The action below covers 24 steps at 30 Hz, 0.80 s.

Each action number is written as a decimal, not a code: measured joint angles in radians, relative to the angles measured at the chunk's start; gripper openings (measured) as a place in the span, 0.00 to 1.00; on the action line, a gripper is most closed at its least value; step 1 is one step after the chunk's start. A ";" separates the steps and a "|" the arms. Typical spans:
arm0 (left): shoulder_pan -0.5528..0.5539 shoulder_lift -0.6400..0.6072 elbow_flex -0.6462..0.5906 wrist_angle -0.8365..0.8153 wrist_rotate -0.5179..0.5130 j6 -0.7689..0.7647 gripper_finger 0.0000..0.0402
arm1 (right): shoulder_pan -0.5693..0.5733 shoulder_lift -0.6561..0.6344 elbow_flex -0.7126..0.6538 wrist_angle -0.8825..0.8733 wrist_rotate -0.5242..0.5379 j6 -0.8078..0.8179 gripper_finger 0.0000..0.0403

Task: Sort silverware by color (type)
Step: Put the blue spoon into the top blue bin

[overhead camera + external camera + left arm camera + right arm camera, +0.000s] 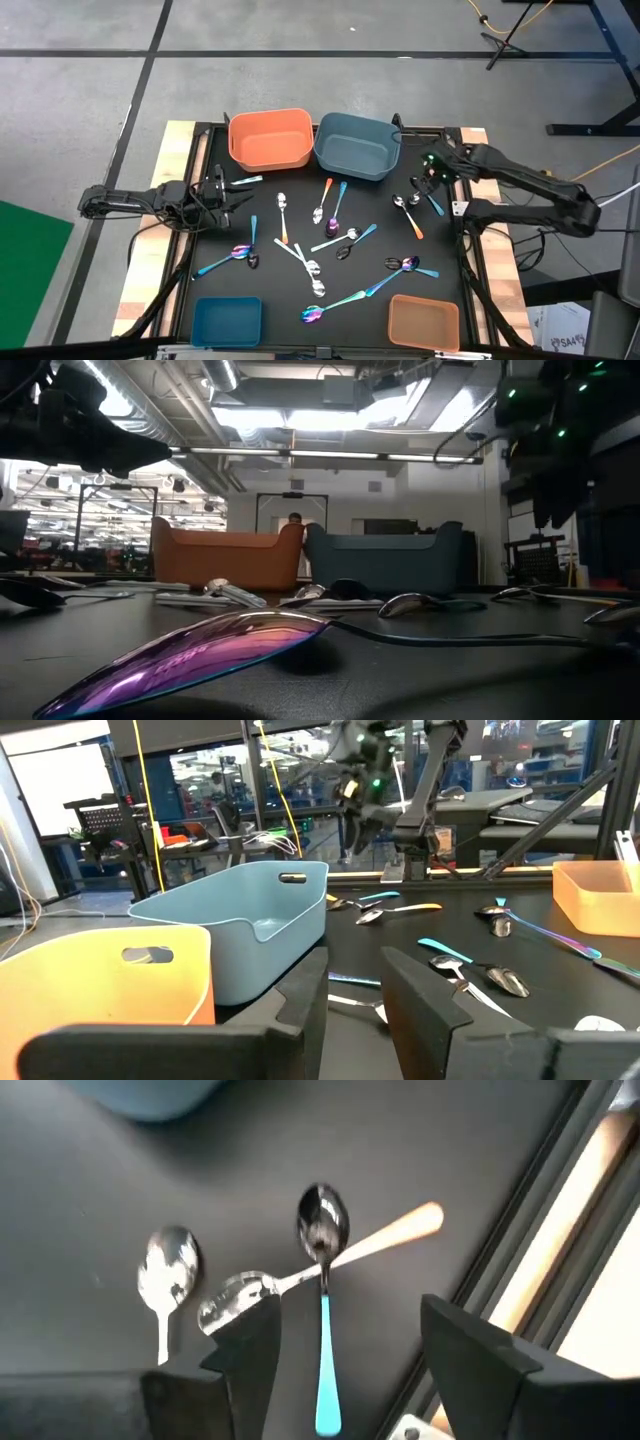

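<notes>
The left gripper (222, 190) hovers at the mat's left edge, fingers parted, holding nothing. Spoons (300, 255) lie scattered across the black mat (270, 285). The right gripper (432, 172) hangs, fingers spread, above a teal-handled spoon (323, 1310) crossing an orange-handled spoon (330, 1260).

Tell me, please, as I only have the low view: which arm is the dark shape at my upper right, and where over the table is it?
Observer: That is the right arm. From above, the right gripper hovers near the table's right edge, beside the large blue bin.
Operator: Thank you. Is it carrying a spoon?
Observer: No. Its wrist view shows the fingers spread and empty, above a teal-handled spoon crossing an orange-handled spoon.
Operator: And the other arm?
Observer: The left gripper waits at the table's left side, near the large orange bin.
</notes>
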 joint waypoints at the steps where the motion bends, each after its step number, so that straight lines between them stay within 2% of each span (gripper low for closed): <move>1: 0.000 0.000 0.000 0.000 0.000 0.000 0.22 | -0.012 0.027 0.000 0.000 -0.016 -0.011 0.56; 6: 0.000 0.000 0.000 0.000 0.000 0.000 0.22 | -0.051 0.152 0.000 0.000 -0.034 -0.084 0.56; 13: 0.000 0.000 0.000 0.000 0.000 -0.007 0.22 | -0.049 0.284 -0.002 0.001 -0.042 -0.159 0.56; 19: 0.000 0.000 0.000 0.000 0.000 -0.008 0.22 | -0.049 0.306 -0.090 0.025 -0.042 -0.158 0.56; 24: 0.000 0.000 0.000 0.000 0.000 -0.008 0.22 | -0.048 0.300 -0.158 0.087 -0.106 -0.103 0.56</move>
